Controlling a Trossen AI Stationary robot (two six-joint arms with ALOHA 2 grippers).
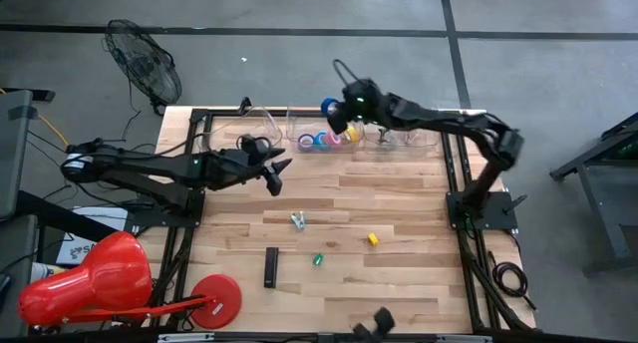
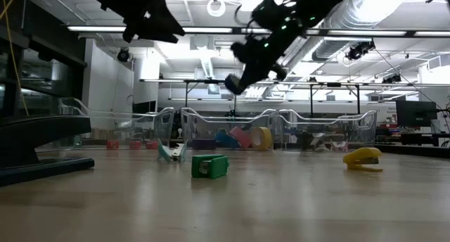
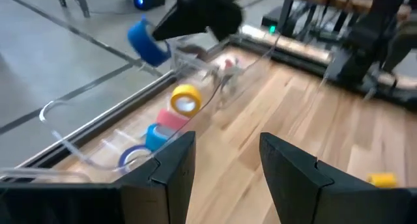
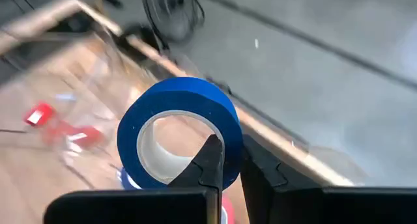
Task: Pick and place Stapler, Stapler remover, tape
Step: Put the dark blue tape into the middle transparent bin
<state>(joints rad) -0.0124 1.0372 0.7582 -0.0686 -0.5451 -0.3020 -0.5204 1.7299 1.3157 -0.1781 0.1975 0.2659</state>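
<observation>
My right gripper [image 1: 335, 106] is at the far edge, above the middle clear bin [image 1: 299, 134], shut on a blue tape roll [image 4: 179, 129]. The same roll shows in the high view [image 1: 328, 107] and the left wrist view [image 3: 148, 43]. Yellow [image 3: 186, 99], pink [image 3: 172, 118] and blue [image 3: 156, 136] tape rolls lie in that bin. The black stapler [image 1: 271, 267] lies flat on the table near the front. A small yellow piece [image 1: 373, 239] and a green piece [image 1: 318, 259] lie mid-table. My left gripper [image 3: 228, 159] hovers open, left of the bin. My right gripper holds the blue tape roll by its ring wall [image 4: 225, 146]. One finger [image 4: 210, 155] is inside the pale centre hole and the other [image 4: 260, 172] is outside the wall. The roll is lifted clear above the bin, standing on edge.
Three clear bins line the far edge; the right one [image 1: 419, 139] holds a small metal item [image 1: 384, 136]. A small teal-and-white piece [image 1: 298, 220] lies mid-table. A flat red disc [image 1: 216, 295] and a red object [image 1: 85, 278] sit at the near left corner.
</observation>
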